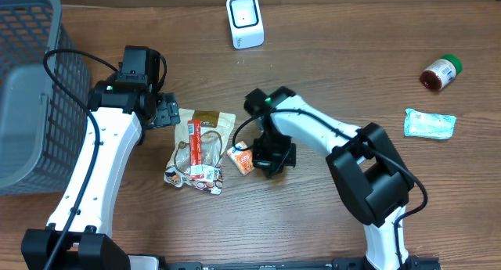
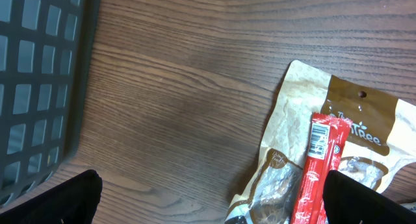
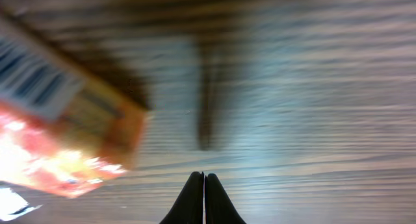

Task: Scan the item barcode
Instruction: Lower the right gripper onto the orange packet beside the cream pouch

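A small orange packet (image 1: pixel 241 158) lies on the wooden table; in the right wrist view the orange packet (image 3: pixel 62 130) shows a barcode on its white end, up and to the left of the fingertips. My right gripper (image 1: pixel 270 160) sits just right of it, shut with nothing between its fingers (image 3: pixel 195 199), apart from the packet. A brown snack bag (image 1: pixel 205 133) with a red stick pack (image 1: pixel 206 150) on top lies beside it. My left gripper (image 1: pixel 167 113) hovers at the bag's left edge, open; in its own view the bag (image 2: pixel 354 117) and red stick (image 2: pixel 318 169) lie near the right finger. A white scanner (image 1: pixel 244 21) stands at the back.
A grey mesh basket (image 1: pixel 27 90) fills the far left, its wall (image 2: pixel 32 87) close to the left gripper. A brown bottle with a green cap (image 1: pixel 441 73) and a teal wipe packet (image 1: pixel 429 123) lie at the right.
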### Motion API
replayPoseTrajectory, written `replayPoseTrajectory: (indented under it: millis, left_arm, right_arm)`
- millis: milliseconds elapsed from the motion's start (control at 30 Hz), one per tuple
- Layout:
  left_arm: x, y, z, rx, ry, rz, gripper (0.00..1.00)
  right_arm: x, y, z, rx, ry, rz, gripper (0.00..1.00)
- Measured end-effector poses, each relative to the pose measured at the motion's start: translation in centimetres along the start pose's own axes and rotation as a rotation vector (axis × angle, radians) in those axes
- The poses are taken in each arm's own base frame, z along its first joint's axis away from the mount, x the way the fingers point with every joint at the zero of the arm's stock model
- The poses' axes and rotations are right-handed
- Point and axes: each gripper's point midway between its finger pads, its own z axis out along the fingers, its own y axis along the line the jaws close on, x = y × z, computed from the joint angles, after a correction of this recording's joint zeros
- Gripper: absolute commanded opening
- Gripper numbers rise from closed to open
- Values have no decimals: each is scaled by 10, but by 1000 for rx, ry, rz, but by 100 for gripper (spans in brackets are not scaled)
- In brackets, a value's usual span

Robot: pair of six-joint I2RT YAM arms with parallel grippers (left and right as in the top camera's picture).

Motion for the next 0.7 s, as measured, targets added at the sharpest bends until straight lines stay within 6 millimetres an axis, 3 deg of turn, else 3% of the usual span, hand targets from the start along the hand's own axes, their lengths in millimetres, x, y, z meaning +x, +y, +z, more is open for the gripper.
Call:
replayPoseTrajectory:
  millis: [267,700]
  left_arm:
    - [0,0,0,0,0,0,100]
    - [0,0,0,0,0,0,100]
  right_arm:
    - [1,30,6,-58,-48,-2,4]
    - [-56,48,-6,-87,-328,-28,4]
